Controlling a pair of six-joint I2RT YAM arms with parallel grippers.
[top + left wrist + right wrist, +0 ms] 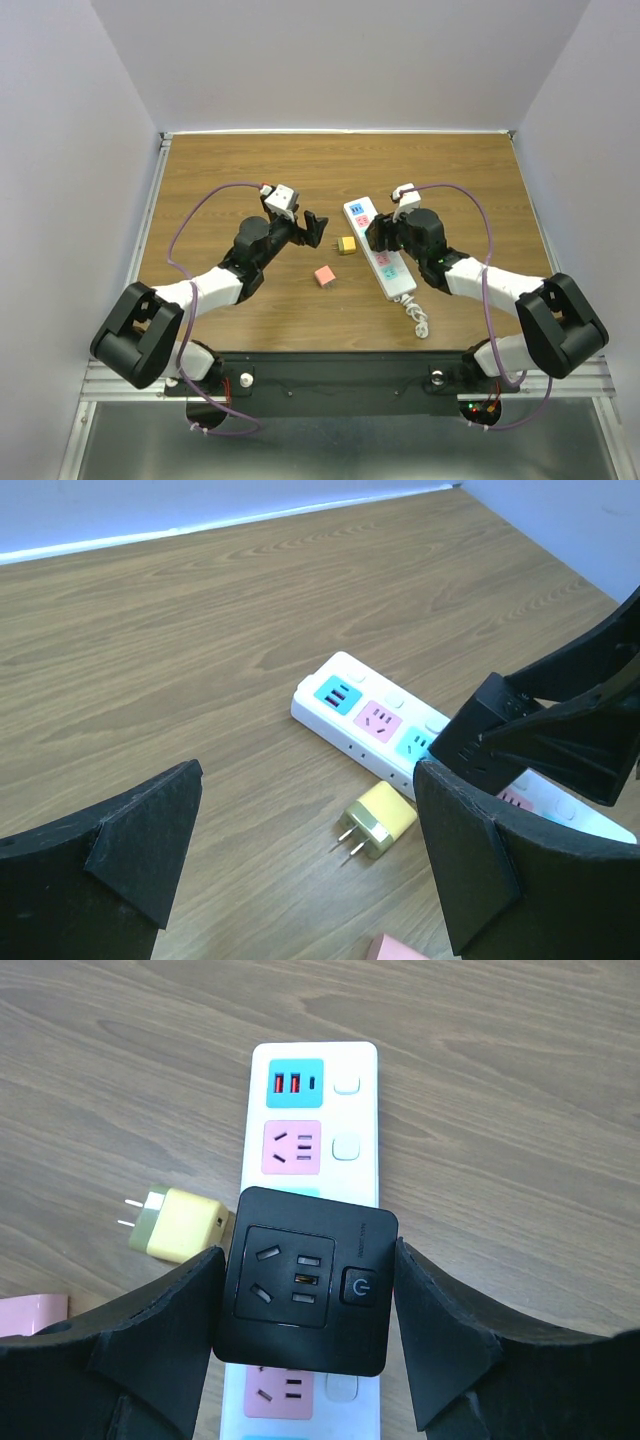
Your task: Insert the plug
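Black smart plug point(305, 1295) clamped in right gripper point(308, 1305) jaws, over power strip point(312, 1070). Left gripper point(310, 790) jaws wide, empty. Risk: misaligned pins could shove the unbraced strip along bench point(500, 1110).

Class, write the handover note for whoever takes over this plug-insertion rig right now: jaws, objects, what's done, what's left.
Left gripper: jaws open, empty, hovering near the yellow plug, which lies loose beside the power strip.
Right gripper: jaws shut on the black socket adapter, over the strip's middle sockets.
Pink plug: loose, nearer the arms.
Done: adapter grasped and brought over the strip.
Left: seat it; I cannot tell whether its pins are in.
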